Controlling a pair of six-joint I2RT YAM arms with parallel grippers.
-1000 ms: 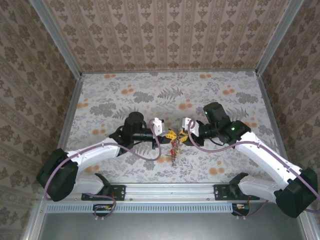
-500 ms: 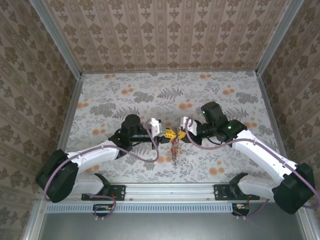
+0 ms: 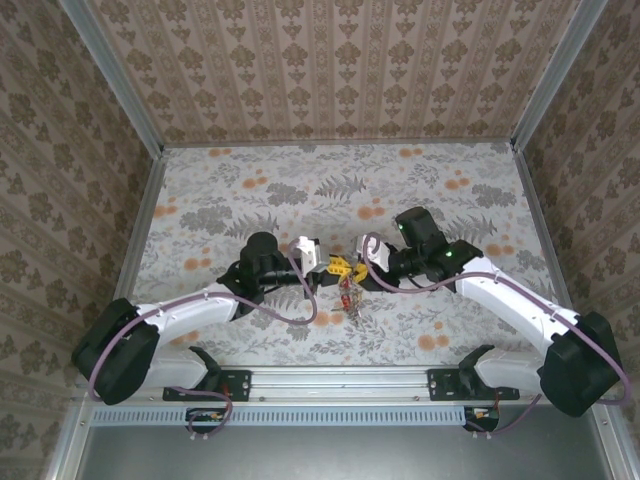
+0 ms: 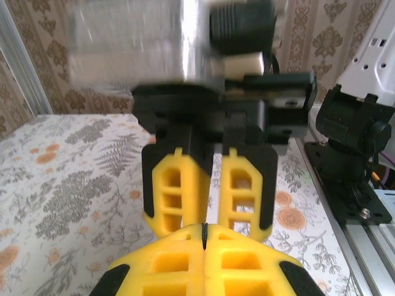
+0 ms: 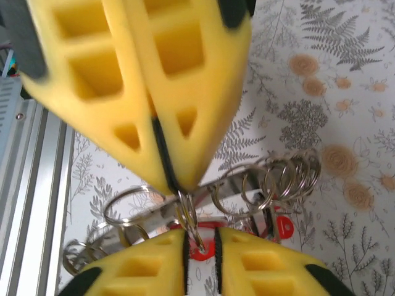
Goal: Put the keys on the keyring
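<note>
Over the middle of the table my two grippers meet tip to tip. My left gripper (image 3: 340,268) (image 4: 203,232) is shut, and in the right wrist view its yellow fingers (image 5: 142,92) pinch the thin grey keyring (image 5: 184,206) edge-on at their tips. My right gripper (image 3: 360,271) (image 5: 200,250) stands open by a narrow gap. The ring's wire runs down into that gap, with a red key head (image 5: 202,248) behind it. The keys (image 3: 348,297) hang in a bunch below both grippers. Several small split rings (image 5: 290,176) sit bunched to the right.
Below the grippers is the table (image 3: 250,190) with its flowered cloth. Patterned walls (image 3: 340,70) close in the back and both sides. The metal base rail (image 3: 340,380) runs along the near edge.
My right arm has swung a little left and back, and the left wrist has drawn back slightly. The hanging keys have stayed under the two grippers.
</note>
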